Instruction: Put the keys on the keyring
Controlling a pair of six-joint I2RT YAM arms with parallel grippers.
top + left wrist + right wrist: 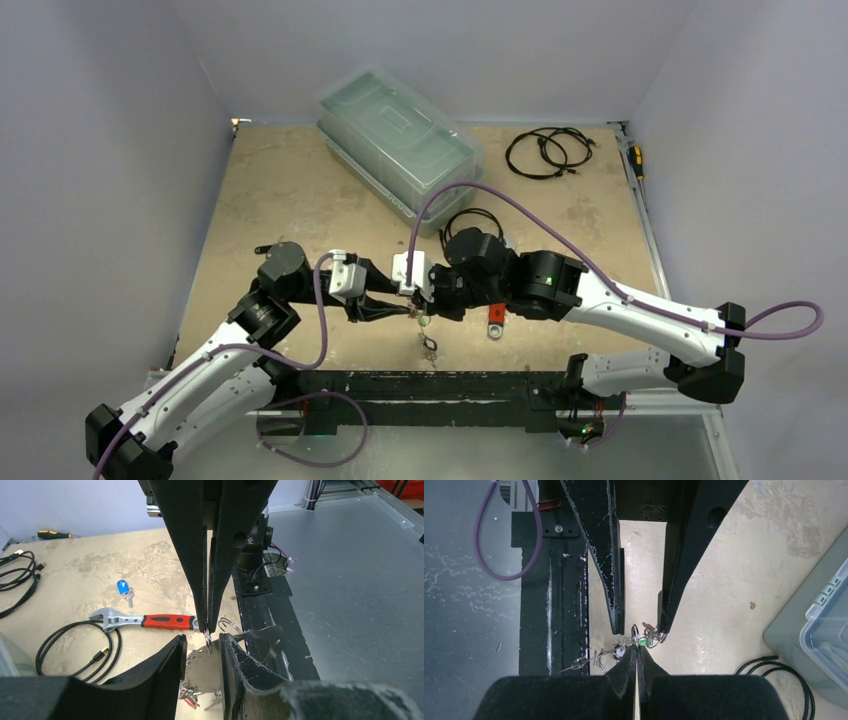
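Note:
My right gripper (637,647) is shut on a small split ring (635,631) and holds it above the table. The ring also shows in the left wrist view (208,642). A green-tagged key (643,642) hangs just behind it. The thin silvery keyring (574,664) trails left from the bunch. My left gripper (202,637) is open, with one finger on each side of the held ring. One of its fingertips (663,628) touches another small ring. Several keys (191,696) with red and green tags lie below. A blue-tagged key (123,587) lies apart on the table. In the top view both grippers meet (418,308) and the bunch (428,345) dangles beneath.
A red-handled wrench (150,621) lies beside the bunch. Black cables (75,647) coil by it, and another coil (545,152) lies at the back right. A clear lidded box (398,145) stands at the back. The black base rail (430,385) runs along the near edge.

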